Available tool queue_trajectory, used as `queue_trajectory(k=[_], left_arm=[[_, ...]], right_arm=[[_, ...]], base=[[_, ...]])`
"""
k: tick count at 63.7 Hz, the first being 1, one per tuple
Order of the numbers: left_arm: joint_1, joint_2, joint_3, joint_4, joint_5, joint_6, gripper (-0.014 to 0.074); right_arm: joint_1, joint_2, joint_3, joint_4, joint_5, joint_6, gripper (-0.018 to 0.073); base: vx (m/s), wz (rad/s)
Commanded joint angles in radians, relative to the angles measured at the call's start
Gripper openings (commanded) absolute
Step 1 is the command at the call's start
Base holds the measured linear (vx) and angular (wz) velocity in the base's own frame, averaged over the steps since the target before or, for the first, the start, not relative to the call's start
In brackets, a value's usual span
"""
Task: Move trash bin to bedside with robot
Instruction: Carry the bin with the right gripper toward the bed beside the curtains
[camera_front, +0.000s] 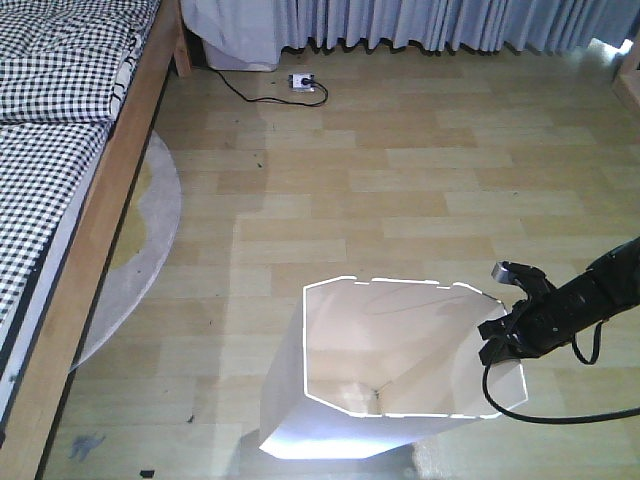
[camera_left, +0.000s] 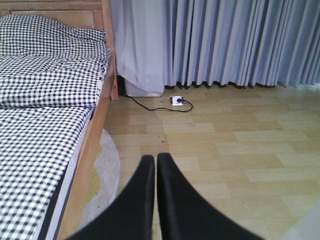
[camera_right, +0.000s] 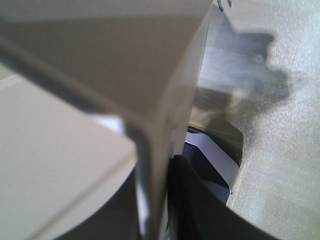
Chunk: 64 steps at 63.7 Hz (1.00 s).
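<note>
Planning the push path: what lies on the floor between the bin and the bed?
Front view: mostly bare wood floor between the bin and the bed, plus the edge of a round grey rug poking out from under the bed.

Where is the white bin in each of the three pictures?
Front view: the white plastic trash bin stands bottom centre, its right rim at the right gripper.
Left wrist view: not in it.
Right wrist view: its wall fills the picture, close up.
Shared landmark, front and left wrist: the black-and-white checked bed.
</note>
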<state>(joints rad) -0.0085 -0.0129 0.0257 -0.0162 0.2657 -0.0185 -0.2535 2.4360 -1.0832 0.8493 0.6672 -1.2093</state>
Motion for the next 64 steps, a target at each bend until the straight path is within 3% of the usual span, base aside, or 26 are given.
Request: queue_trajectory(k=[1, 64], left_arm=[[-0.006, -0.014, 0.019, -0.002, -0.069, -0.004, -0.0006], [-0.006, -0.014, 0.019, -0.002, -0.069, -0.004, -0.0006]], right_arm=[[-0.002, -0.08, -0.009, 0.069, 0.2, -0.009, -0.0005], [-0.002, -0.08, -0.009, 0.069, 0.2, -0.009, -0.0005]], base=[[0.23, 0.08], [0.27, -0.01]])
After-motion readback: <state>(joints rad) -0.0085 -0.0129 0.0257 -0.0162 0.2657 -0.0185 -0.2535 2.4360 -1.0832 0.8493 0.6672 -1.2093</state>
